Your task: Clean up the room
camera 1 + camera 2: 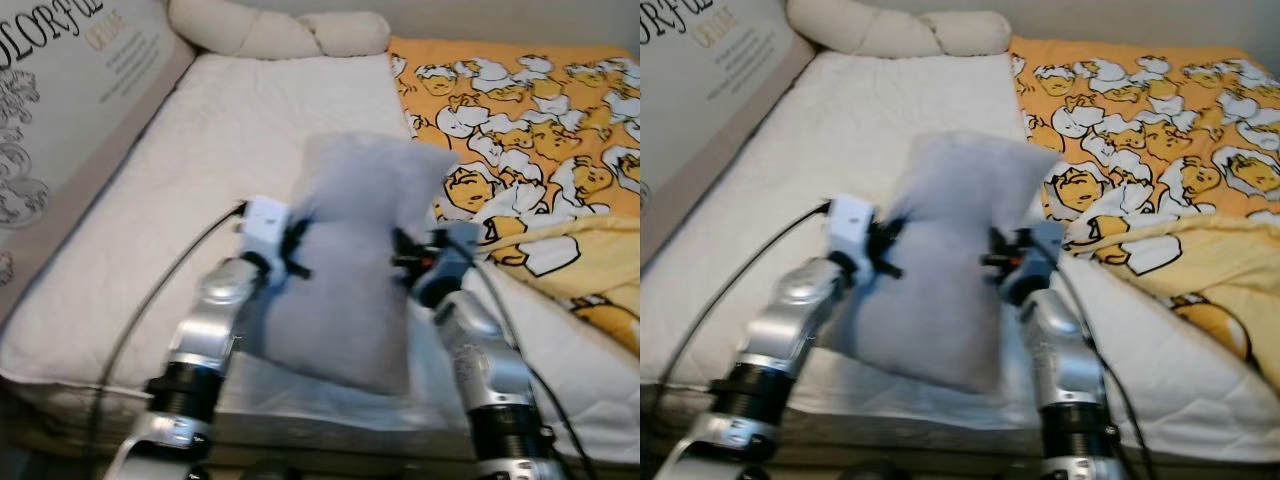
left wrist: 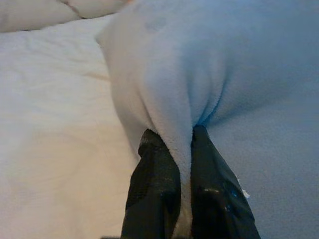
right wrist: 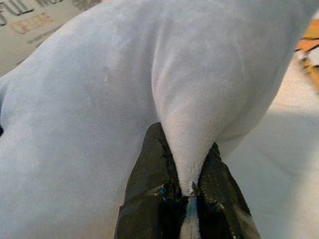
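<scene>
Grey pillow pinched by left gripper and right gripper, lifted over bed for placing.

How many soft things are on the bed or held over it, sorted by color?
Gray: 1, the pillow held up by the left gripper and right gripper.
Cream: 1, the long pillow.
Orange and yellow: 1, the duck blanket.
White: 1, the mattress cover.
Total: 4.
</scene>
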You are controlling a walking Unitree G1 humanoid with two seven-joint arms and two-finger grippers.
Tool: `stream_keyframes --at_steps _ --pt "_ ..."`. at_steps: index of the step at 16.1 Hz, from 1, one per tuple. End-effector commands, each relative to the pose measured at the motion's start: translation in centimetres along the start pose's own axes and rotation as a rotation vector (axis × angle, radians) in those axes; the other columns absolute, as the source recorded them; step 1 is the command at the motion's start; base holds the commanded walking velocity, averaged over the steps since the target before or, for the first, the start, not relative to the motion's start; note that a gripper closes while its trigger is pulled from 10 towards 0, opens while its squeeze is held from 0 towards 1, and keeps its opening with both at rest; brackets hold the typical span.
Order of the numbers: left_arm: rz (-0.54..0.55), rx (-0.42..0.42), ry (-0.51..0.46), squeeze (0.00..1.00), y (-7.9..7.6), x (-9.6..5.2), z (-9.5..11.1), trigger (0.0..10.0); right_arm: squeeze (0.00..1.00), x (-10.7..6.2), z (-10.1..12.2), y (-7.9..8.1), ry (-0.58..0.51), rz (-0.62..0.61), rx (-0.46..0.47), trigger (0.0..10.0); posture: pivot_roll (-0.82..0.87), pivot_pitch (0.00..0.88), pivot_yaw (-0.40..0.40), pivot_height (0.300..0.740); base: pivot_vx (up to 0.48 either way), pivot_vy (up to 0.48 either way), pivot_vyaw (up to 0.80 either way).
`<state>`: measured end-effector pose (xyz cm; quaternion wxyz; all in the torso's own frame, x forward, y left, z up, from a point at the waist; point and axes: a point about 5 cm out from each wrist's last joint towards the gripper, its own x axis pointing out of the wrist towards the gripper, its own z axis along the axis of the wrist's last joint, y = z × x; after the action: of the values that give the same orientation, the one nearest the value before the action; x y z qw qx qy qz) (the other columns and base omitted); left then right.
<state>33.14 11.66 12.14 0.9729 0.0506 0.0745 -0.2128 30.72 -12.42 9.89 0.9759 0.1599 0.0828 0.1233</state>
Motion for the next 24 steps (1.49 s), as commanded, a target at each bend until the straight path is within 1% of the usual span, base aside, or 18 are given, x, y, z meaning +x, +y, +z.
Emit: stream_keyframes --at_steps 1,3,9,15,22,24 --pt "0.022 0.003 -0.028 0.0 0.19 0.06 0.71 10.0 0.0 0.04 1.01 -0.66 -0.03 -0.022 -0.006 10.0 0.07 0.0 0.036 0.74 0.0 0.356 0.0" --pt "0.028 0.011 -0.024 0.0 0.48 0.02 0.72 10.0 0.0 0.06 0.76 -0.54 -0.019 -0.022 0.011 10.0 0.07 0.0 0.041 0.74 0.0 0.352 0.0" --pt "0.015 0.03 -0.025 0.0 0.49 0.28 0.95 10.0 0.0 -0.1 0.67 -0.59 -0.026 -0.035 0.019 10.0 0.06 0.0 0.058 0.74 0.0 0.358 -0.76" --pt "0.011 0.04 -0.023 0.0 0.45 0.32 0.89 10.0 0.0 -0.03 0.49 -0.61 -0.011 -0.028 -0.007 10.0 0.06 0.0 0.06 0.74 0.0 0.359 0.0" --pt "0.025 0.038 -0.023 0.0 0.69 0.38 0.99 10.0 0.0 0.28 0.78 -0.77 -0.003 -0.019 -0.023 10.0 0.07 0.0 0.058 0.74 0.0 0.358 0.0" --pt "0.028 0.037 -0.029 0.0 0.73 0.38 1.06 10.0 0.0 0.35 0.92 -0.87 -0.003 -0.018 -0.024 10.0 0.07 0.0 0.058 0.74 0.0 0.0 0.0"
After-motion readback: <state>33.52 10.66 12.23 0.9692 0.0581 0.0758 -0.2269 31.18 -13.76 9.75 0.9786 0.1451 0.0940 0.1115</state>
